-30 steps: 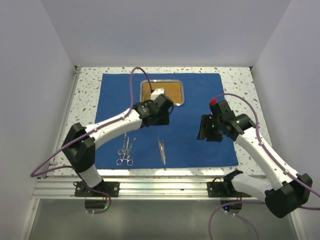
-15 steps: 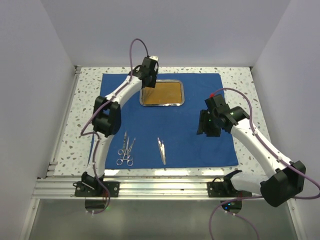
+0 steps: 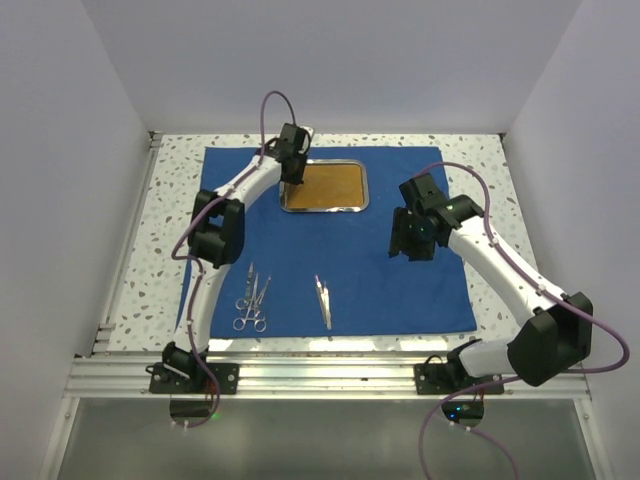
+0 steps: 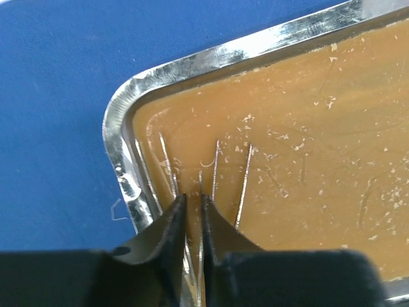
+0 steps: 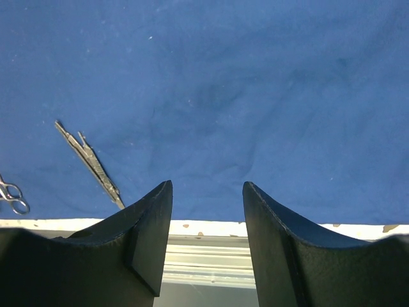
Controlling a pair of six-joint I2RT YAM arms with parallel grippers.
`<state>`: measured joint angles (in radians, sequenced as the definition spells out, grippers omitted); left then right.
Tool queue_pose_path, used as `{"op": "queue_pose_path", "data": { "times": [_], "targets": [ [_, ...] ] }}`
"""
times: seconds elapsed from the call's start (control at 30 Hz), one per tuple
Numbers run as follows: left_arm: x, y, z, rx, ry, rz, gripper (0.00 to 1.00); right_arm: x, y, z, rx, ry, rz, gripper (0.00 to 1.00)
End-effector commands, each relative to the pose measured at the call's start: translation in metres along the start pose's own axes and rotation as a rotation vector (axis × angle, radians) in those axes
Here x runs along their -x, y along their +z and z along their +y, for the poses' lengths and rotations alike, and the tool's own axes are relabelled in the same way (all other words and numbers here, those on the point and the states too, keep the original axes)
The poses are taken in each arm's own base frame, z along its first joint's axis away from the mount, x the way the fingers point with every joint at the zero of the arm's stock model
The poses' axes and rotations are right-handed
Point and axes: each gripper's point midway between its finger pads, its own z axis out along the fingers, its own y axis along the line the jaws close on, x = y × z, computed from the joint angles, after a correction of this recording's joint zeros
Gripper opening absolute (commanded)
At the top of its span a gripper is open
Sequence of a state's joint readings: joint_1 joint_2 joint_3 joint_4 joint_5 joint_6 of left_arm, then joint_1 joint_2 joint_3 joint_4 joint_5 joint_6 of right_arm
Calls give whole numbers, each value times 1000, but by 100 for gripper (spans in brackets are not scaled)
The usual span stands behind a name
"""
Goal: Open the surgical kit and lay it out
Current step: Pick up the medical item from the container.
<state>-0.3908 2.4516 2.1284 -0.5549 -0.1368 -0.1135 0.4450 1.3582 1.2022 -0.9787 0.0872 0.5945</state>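
Observation:
The royal-blue cloth (image 3: 400, 290) lies spread flat on the table. On its far middle sits the steel tray (image 3: 364, 186) with its orange-brown inside. My left gripper (image 3: 293, 178) is down at the tray's left rim. In the left wrist view its jaws (image 4: 190, 197) stand close together just inside the rim (image 4: 121, 128), both fingertips over the tray's inside. Scissors and forceps (image 3: 250, 300) lie side by side near the cloth's front left, with the tweezers (image 3: 323, 300) to their right. My right gripper (image 3: 410, 245) hangs open and empty over the cloth's right half.
Speckled tabletop (image 3: 480, 170) borders the cloth on all sides. An aluminium rail (image 3: 320, 375) runs along the near edge, seen past the right fingers (image 5: 153, 236). White walls close in the left, right and back.
My left arm swung from over the cloth's middle out to the tray's left rim, came down there, and its jaws narrowed. My right arm drifted a little toward the far left, still open.

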Motion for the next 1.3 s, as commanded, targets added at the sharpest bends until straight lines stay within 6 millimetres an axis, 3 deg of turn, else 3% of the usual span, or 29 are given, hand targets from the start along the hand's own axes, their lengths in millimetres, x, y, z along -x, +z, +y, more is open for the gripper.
{"op": "queue_pose_path", "data": {
  "times": [0.0,0.07,0.3,0.47,0.57,0.67,0.73,0.8,0.9,1.03,1.17,1.27],
  "targets": [
    [-5,6,-1,-15,20,5,8,15,-7,5,11,-5,-41,52],
    [-10,9,-1,-13,23,17,3,16,-6,5,12,-5,-41,52],
    [-21,14,-1,-13,22,49,4,13,-6,4,16,-3,-36,52],
    [-29,17,-1,-7,9,73,34,12,-11,2,21,-7,-49,52],
    [-32,18,-2,-9,1,83,40,10,-14,0,20,-9,-48,52],
    [-33,19,-2,-11,-4,83,40,9,-16,-2,16,-9,-52,52],
    [-35,20,-3,-10,-3,89,36,8,-16,-4,13,-9,-52,52],
    [-37,21,-2,-5,-1,95,25,7,-18,-4,14,-10,-55,52],
    [-43,25,-1,2,5,109,2,7,-19,-6,11,-10,-57,52],
    [-46,26,-1,2,3,117,0,8,-20,-6,12,-12,-60,52],
    [-18,4,-4,-16,-28,53,0,14,-19,-3,13,-19,-67,52],
    [25,-31,-6,-38,-83,-54,0,29,-22,7,47,-24,-96,52]
  ]
}}
